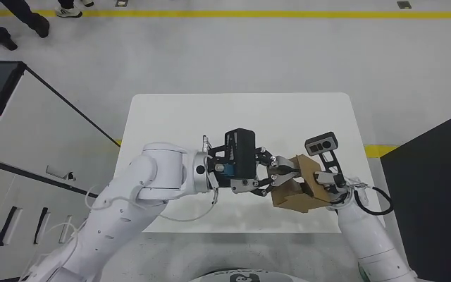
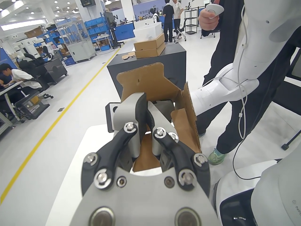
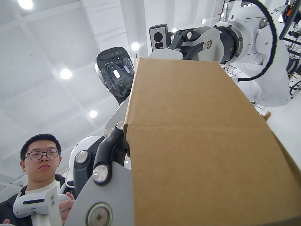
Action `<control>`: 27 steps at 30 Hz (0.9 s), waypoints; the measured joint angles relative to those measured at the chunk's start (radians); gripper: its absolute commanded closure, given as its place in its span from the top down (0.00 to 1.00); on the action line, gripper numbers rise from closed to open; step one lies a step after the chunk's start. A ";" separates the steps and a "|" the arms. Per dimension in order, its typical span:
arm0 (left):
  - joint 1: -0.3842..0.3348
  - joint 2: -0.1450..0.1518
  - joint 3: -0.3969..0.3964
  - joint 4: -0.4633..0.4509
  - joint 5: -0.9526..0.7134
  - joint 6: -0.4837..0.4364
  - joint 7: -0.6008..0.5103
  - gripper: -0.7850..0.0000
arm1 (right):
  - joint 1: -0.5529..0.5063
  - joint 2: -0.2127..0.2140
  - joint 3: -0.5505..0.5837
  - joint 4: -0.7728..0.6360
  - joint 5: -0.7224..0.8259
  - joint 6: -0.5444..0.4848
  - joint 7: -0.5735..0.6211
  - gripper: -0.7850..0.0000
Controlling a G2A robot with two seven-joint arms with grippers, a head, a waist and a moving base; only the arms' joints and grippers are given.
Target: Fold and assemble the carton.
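Note:
A brown cardboard carton (image 1: 296, 189), partly folded with loose flaps standing up (image 2: 143, 81), hangs above the front right part of the white table (image 1: 211, 120). My left gripper (image 1: 280, 176) comes at it from the left and reaches into the open carton, its fingers nearly closed with no cardboard between the pads (image 2: 149, 111). My right gripper (image 1: 325, 189) holds the carton's opposite side from the right. In the right wrist view a plain carton panel (image 3: 192, 130) covers most of that gripper, with one finger (image 3: 111, 142) pressed against its edge.
The table's far half and left side are bare. A black stand (image 2: 164, 64) with stacked flat cartons (image 2: 150, 45) stands beyond the table's right end, seen as a dark block (image 1: 423, 190) in the top view. A light grey cabinet with black trim sits left of the table.

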 measured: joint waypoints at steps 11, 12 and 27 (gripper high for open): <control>0.007 -0.002 0.005 0.002 0.001 0.002 0.007 0.00 | -0.001 0.006 0.000 0.003 0.007 -0.011 0.000 0.00; 0.007 -0.002 -0.002 0.000 0.004 0.006 0.010 0.00 | -0.001 0.006 0.000 0.005 0.008 -0.013 0.000 0.00; 0.014 0.008 -0.084 -0.042 -0.006 -0.001 0.007 0.00 | 0.015 0.005 0.032 0.067 0.051 -0.049 0.000 0.00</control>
